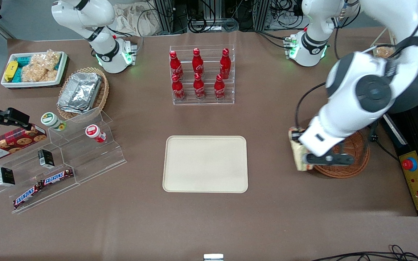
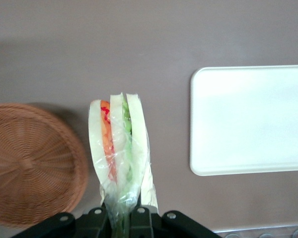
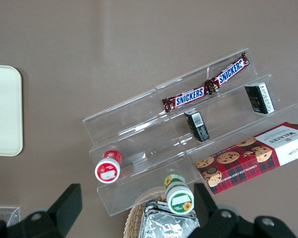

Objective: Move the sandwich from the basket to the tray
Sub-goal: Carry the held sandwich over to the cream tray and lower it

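Observation:
My gripper (image 1: 305, 156) is shut on the sandwich (image 2: 120, 148), a wrapped wedge of pale bread with orange-red and green filling, pinched at its narrow end. In the front view the sandwich (image 1: 298, 152) hangs in the air just past the rim of the reddish-brown wicker basket (image 1: 348, 157), on the side toward the tray. The basket (image 2: 32, 163) shows nothing inside it. The cream-beige tray (image 1: 205, 164) lies flat at the middle of the table with nothing on it; a bare strip of table separates it from the sandwich. The tray (image 2: 248, 119) also shows in the left wrist view.
A clear rack of red bottles (image 1: 201, 74) stands farther from the front camera than the tray. Toward the parked arm's end are a clear stepped shelf (image 1: 60, 159) with snack bars and jars, a tan basket of foil containers (image 1: 82, 92) and a white bin of snacks (image 1: 33, 69). A control box (image 1: 416, 177) sits by the basket.

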`<action>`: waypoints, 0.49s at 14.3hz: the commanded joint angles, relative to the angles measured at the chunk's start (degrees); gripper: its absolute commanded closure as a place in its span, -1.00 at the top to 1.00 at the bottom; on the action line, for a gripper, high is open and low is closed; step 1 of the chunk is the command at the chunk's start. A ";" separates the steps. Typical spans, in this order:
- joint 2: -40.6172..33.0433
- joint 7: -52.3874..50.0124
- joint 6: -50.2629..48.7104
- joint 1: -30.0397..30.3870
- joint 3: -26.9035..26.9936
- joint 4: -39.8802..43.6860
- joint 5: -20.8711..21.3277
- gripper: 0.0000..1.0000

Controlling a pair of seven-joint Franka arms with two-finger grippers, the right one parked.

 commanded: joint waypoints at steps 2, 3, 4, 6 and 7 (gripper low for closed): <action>7.28 -5.47 6.81 -5.98 0.22 1.59 0.90 -1.00; 9.13 -5.91 9.00 -7.30 0.40 1.68 0.90 -1.00; 10.89 -5.92 11.72 -8.18 0.40 1.59 0.90 -1.00; 13.88 -6.00 15.78 -9.76 0.49 1.50 0.99 -1.00; 15.11 -6.00 17.53 -10.29 0.57 1.50 0.99 -1.00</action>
